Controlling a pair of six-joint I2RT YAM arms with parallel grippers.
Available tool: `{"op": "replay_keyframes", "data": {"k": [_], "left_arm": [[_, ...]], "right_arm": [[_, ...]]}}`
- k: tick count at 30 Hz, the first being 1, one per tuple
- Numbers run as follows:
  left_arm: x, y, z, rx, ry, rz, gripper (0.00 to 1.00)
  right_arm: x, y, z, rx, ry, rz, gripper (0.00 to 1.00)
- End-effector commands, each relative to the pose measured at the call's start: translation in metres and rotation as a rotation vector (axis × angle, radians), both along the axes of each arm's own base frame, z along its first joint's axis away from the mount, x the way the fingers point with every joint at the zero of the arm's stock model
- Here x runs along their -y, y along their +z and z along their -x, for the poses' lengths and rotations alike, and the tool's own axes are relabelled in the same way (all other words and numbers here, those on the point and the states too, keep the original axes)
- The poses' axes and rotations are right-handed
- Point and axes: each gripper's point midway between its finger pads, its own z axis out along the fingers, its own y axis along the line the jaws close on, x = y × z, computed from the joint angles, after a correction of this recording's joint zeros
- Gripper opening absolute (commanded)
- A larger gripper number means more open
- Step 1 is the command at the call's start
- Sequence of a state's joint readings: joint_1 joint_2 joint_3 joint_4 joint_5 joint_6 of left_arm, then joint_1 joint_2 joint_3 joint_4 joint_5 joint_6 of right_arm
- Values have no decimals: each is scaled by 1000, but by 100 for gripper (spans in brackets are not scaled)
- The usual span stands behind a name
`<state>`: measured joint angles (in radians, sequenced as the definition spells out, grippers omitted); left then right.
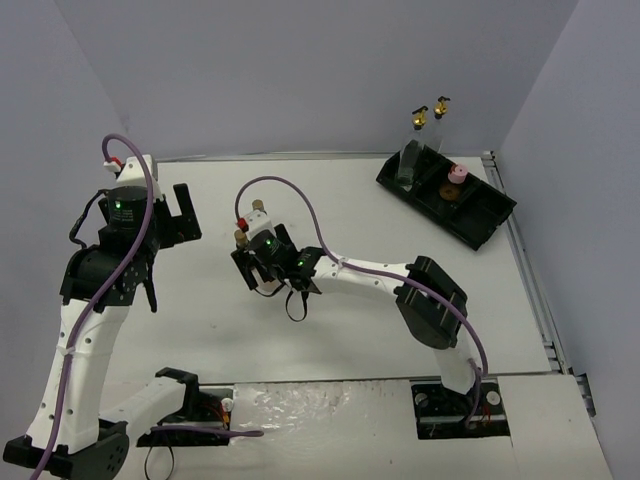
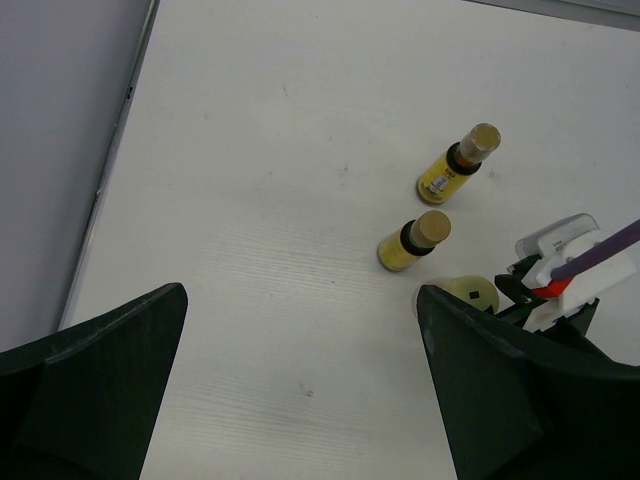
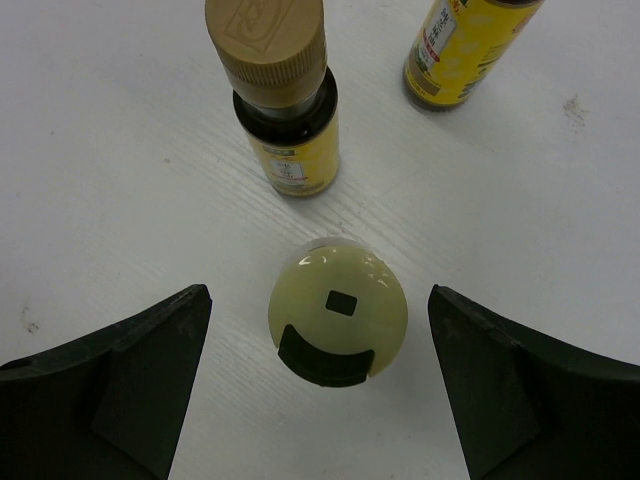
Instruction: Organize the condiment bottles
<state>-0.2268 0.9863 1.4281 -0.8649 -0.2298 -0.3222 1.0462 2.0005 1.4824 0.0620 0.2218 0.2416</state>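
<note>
Right fingers [image 3: 110, 390] open, straddling the upright cream-capped small bottle [image 3: 338, 320] on white counter [image 3: 100, 150], not touching it. Left fingers [image 2: 90, 380] open, holding nothing. Risk: tan-capped amber bottle [image 3: 285, 110] stands just beside; off-centre closing could topple either.

Cream cap [image 3: 372, 312] looks glossy, tan cap [image 3: 266, 45] matt, tabletop [image 3: 120, 160] faintly grained.

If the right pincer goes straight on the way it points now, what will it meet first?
Probably the small cream-capped bottle, its round cap centred between the open fingers of the right pincer; depth is unclear.
</note>
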Motion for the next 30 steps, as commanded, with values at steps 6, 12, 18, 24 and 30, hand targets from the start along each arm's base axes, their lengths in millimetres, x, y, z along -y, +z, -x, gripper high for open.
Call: {"op": "replay_keyframes", "data": {"k": [6,12,18,24,30], "left_arm": [[-6,30,0,90,18,2,97],[-6,30,1,91,18,-3,97],[-7,30,1,91,20,-6,97],[-10,36,6,103,25,-13,97],[-10,38,7,114,22,-7,97]], "right_arm": [[-16,12,-23,82,-33,-71,83],[-8,13,-29,110,-77,-84,41],[12,34,-36,154,-150,-83,0],[89,105,-66,172,-339,-202,0],[243,147,-133,168,-663,-334,0]]}}
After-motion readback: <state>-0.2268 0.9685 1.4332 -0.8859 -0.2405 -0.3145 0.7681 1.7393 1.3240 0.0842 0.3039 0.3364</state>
